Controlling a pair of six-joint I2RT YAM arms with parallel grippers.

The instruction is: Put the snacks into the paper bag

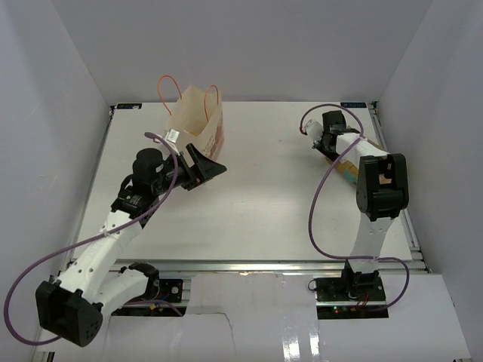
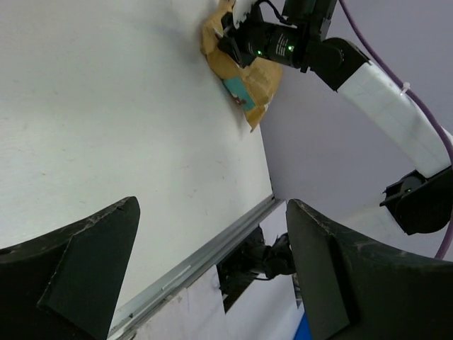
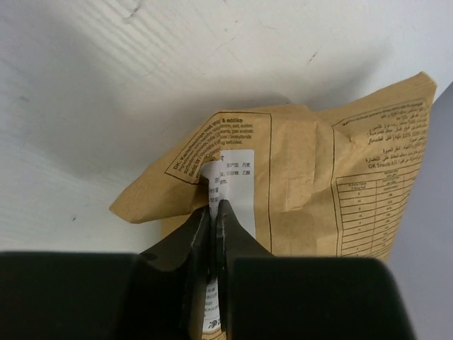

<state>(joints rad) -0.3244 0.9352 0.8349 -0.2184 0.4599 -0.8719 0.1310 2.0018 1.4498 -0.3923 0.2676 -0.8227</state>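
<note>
The right hand [image 3: 214,205] pinches the brown pouch [image 3: 318,191]. The left hand [image 1: 205,164] hangs spread beside the paper bag [image 1: 198,119].

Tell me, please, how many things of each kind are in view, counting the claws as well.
Paper bag: 1
Tan-brown pouch: 1
Claws: 2 (left claw, right claw)
Total: 4

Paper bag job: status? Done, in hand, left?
Done: only one snack shows outside the paper bag; its inside is not visible, so the small packets cannot be confirmed. In hand: right gripper is shut on the tan-brown pouch at the table's right side; left gripper hangs open beside the bag. Left: carry the pouch over and drop it in.
</note>
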